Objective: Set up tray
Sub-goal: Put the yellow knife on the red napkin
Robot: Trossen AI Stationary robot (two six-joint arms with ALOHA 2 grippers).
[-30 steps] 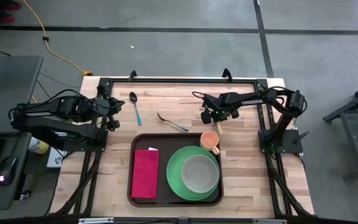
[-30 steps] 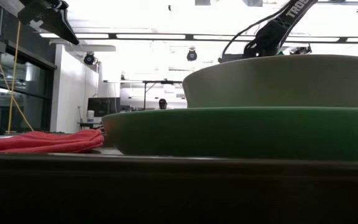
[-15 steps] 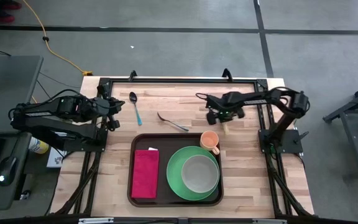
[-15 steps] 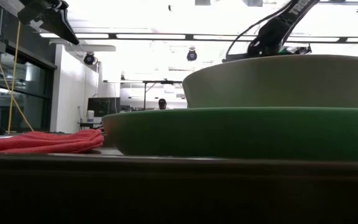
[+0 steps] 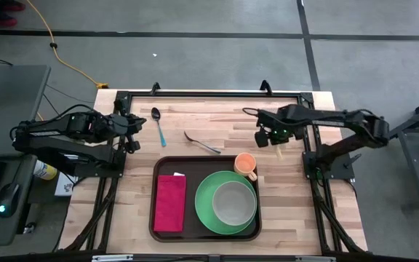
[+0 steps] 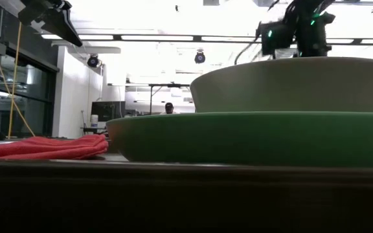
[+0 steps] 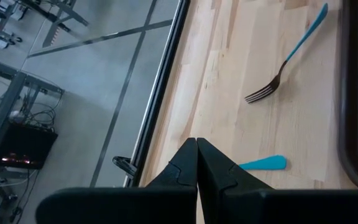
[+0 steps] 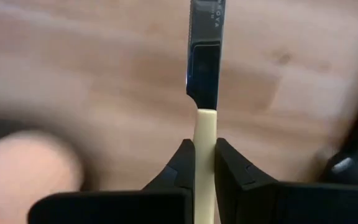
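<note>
Tray (image 5: 154, 218): dark brown, sits at near-centre of the wooden table (image 5: 289, 211), long side across. On it: red napkin (image 5: 169, 202) at its left end, green plate (image 5: 204, 207) filling the right half, pale bowl (image 5: 233, 202) resting on the plate. Orange cup (image 5: 245, 164) stands at the tray's far right corner, just beside the plate's rim.

Low view looks across the tray's rim: napkin (image 6: 44, 146) flat on the left, plate (image 6: 251, 137) w/ bowl (image 6: 290, 84) on top filling the right.

R gripper (image 5: 277, 143): over bare table to the right of the cup, beyond the tray, apart from both. Fingers clamped on a knife (image 8: 204, 68) w/ cream handle; in R wrist view the handle sits between the two pads, steel blade pointing away past the fingertips. Knife is held off the tray.

L gripper (image 5: 132, 135): parked at table's left edge, near the far corner, fingers pressed together, nothing between them (L wrist view).

Loose on the table beyond the tray: spoon (image 5: 158, 123) w/ blue handle near L gripper; fork (image 5: 201, 143) further right, lying at an angle, close to the tray's far rim but not touching.
</note>
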